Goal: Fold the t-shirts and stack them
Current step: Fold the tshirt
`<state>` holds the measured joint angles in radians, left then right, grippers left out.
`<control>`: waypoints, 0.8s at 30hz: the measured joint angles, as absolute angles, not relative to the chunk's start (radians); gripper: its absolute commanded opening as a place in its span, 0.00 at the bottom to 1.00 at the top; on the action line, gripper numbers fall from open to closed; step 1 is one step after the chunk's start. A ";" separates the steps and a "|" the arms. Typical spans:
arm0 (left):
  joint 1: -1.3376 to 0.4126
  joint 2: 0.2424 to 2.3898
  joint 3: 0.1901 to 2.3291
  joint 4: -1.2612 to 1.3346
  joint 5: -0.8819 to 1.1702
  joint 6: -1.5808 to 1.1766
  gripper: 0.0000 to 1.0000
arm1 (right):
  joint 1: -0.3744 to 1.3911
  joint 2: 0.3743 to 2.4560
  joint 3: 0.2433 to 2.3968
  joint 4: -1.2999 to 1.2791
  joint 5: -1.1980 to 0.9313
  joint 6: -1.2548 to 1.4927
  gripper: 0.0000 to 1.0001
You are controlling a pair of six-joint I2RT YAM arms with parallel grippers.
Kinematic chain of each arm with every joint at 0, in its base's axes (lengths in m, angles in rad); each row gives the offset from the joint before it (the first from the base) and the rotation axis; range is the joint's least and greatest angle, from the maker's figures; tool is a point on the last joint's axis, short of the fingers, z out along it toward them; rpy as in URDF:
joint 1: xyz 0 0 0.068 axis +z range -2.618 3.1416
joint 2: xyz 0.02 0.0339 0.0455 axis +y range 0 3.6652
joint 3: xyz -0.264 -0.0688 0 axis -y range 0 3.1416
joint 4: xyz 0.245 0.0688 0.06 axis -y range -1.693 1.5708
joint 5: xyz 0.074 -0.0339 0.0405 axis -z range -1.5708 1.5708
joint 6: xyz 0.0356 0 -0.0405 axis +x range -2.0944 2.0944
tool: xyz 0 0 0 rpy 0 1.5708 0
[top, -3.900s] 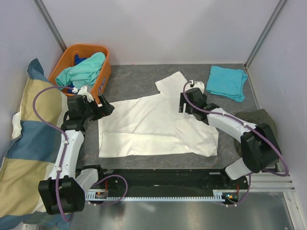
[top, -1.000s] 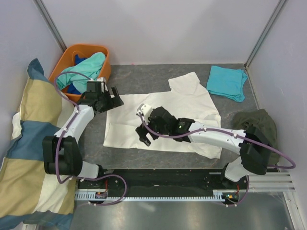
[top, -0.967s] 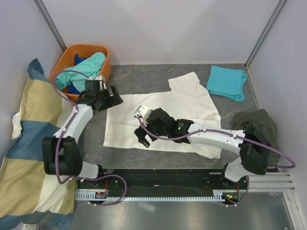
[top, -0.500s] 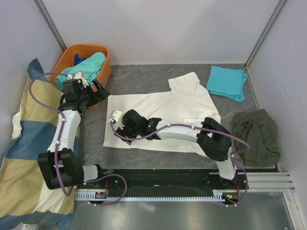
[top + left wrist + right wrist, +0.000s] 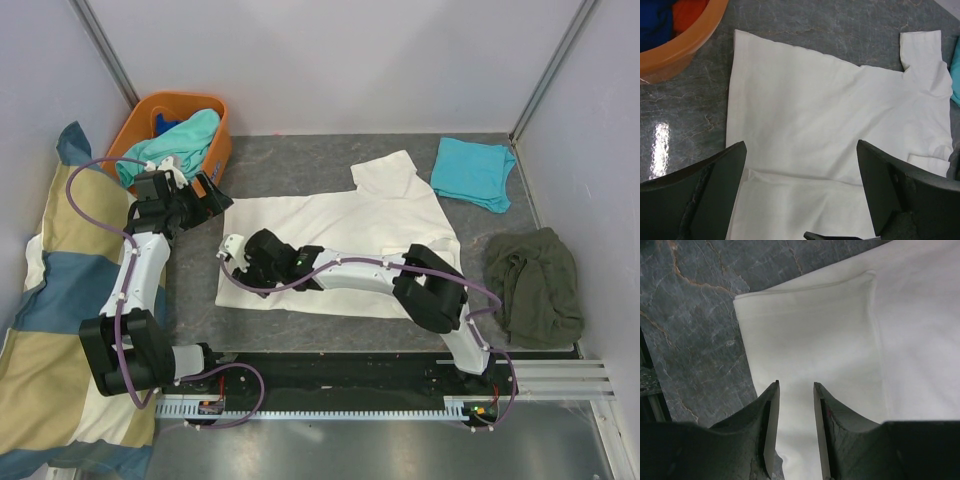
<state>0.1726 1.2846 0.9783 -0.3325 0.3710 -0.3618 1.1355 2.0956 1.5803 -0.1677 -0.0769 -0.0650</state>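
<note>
The cream-white t-shirt lies flat mid-bench, its near strip doubled over along a soft crease and one short sleeve pointing at the far edge. The right pincer sits at the shirt's near-left corner, its fingers a narrow gap apart over the doubled hem; whether cloth is pinched cannot be told. The left pincer gapes wide by the far-left corner.

No legible text, labels, brands or numbers in any view; cream-white t-shirt surface plain.
</note>
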 measured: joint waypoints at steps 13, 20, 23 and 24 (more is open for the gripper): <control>0.173 1.285 0.975 -0.318 0.395 -0.361 0.99 | 1.155 2.125 1.538 -0.173 -0.082 -0.059 0.43; 0.173 1.285 0.975 -0.318 0.395 -0.361 0.99 | 1.155 2.160 1.533 -0.173 -0.082 -0.053 0.36; 0.173 1.285 0.975 -0.318 0.395 -0.361 0.99 | 1.155 2.169 1.532 -0.169 -0.082 -0.051 0.29; 0.173 1.285 0.975 -0.318 0.395 -0.362 0.99 | 1.155 2.170 1.532 -0.166 -0.082 -0.050 0.27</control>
<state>0.1726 1.2846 0.9749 -0.3176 0.3954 -0.3618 1.1549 2.1700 1.5318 -0.1658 -0.0818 -0.0502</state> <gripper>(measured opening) 0.990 0.328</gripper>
